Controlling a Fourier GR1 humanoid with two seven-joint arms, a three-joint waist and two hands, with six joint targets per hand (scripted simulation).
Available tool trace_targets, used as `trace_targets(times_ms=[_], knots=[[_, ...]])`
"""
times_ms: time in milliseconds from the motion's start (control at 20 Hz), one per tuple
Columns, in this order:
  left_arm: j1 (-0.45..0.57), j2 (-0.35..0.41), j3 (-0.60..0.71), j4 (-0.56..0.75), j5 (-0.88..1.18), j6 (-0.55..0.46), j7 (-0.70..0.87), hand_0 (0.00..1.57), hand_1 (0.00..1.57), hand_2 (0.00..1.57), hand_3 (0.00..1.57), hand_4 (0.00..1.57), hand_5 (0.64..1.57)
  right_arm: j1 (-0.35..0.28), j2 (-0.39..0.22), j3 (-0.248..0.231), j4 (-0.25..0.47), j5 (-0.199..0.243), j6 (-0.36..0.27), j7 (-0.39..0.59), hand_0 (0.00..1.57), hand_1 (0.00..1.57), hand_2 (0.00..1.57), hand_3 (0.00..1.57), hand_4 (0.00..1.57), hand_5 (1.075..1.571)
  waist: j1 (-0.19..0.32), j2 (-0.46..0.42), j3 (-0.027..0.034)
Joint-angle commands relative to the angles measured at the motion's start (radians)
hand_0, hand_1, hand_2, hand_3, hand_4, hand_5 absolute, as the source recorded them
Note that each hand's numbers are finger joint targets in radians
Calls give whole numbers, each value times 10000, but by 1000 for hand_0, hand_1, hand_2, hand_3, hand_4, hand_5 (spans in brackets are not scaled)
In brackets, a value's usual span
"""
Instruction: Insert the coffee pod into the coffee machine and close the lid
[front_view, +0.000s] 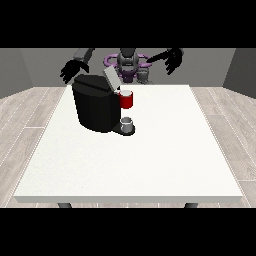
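Note:
A black coffee machine (96, 107) stands on the white table (150, 160), towards the far left. Its grey lid (110, 78) is tilted up and open. The machine's red front part (127, 101) faces right, and a small grey cup (127, 123) sits below it on the machine's base. I cannot make out a coffee pod on its own. The hand at the view's left (72, 70) hangs above and behind the machine with fingers spread downward, holding nothing. The hand at the view's right (172, 59) is raised well clear of the machine, fingers spread, also holding nothing.
The robot's torso (129, 65) stands behind the table's far edge. Grey walls and a wood-plank floor surround the table.

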Motion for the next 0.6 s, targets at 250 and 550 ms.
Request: trace_targets(times_ms=[250, 550], knots=[[2003, -977, 514, -425, 1286, -324, 133, 0, 0, 0, 0, 90, 1571, 389, -360, 611, -931, 469, 299, 539, 0, 0, 0, 0, 390, 1571, 752, -1474, 3], [2608, -760, 839, -850, 1957, -672, -107, 0, 0, 0, 0, 0, 1571, -522, -861, 778, -1902, 143, 1149, 986, 0, 0, 0, 0, 0, 1571, 874, -1306, 1]])
